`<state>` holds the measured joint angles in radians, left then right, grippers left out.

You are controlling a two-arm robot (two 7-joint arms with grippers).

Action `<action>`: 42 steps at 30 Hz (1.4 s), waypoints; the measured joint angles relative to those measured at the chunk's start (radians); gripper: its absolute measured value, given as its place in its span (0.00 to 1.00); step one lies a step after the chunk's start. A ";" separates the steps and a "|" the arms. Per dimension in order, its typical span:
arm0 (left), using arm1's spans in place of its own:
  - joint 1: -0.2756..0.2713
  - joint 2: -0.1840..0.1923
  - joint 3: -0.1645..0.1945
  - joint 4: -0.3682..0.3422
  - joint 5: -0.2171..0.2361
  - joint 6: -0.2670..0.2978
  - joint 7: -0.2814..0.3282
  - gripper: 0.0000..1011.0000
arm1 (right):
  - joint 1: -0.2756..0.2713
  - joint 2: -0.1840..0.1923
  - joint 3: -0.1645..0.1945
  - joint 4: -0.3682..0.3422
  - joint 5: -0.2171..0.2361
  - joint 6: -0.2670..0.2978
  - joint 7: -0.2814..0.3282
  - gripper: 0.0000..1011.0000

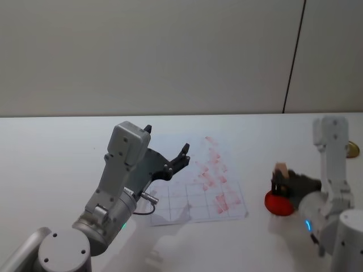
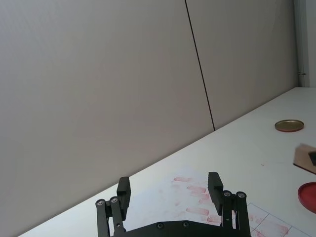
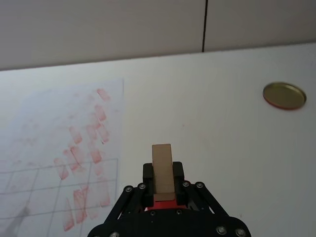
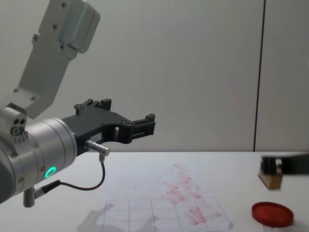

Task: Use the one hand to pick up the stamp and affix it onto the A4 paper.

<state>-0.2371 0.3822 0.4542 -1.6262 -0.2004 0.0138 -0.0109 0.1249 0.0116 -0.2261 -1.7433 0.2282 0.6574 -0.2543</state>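
Observation:
The stamp (image 3: 161,158), a small tan wooden block, stands upright between the fingers of my right gripper (image 3: 163,174), which is shut on it. In the head view the right gripper (image 1: 279,181) holds the stamp (image 1: 280,168) just above the red ink pad (image 1: 279,204), right of the A4 paper (image 1: 198,190). From the chest the stamp (image 4: 271,181) hangs clear above the pad (image 4: 273,214). The paper (image 3: 59,138) lies flat, covered in smudged red marks. My left gripper (image 1: 167,140) is open and raised over the paper's left part, holding nothing.
A gold round lid (image 3: 284,95) lies on the white table (image 1: 57,147) far to the right, also visible as the lid (image 2: 289,125) from the left wrist. A plain wall runs behind the table. The left arm's bulk stands over the near left area.

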 joint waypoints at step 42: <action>0.000 0.000 0.000 0.000 0.000 0.000 0.000 0.98 | 0.293 -0.127 -0.023 0.376 -0.164 0.163 0.166 0.21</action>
<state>-0.2371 0.3821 0.4542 -1.6262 -0.2004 0.0138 -0.0110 0.4182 -0.1158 -0.2491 -1.3673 0.0637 0.8207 -0.0886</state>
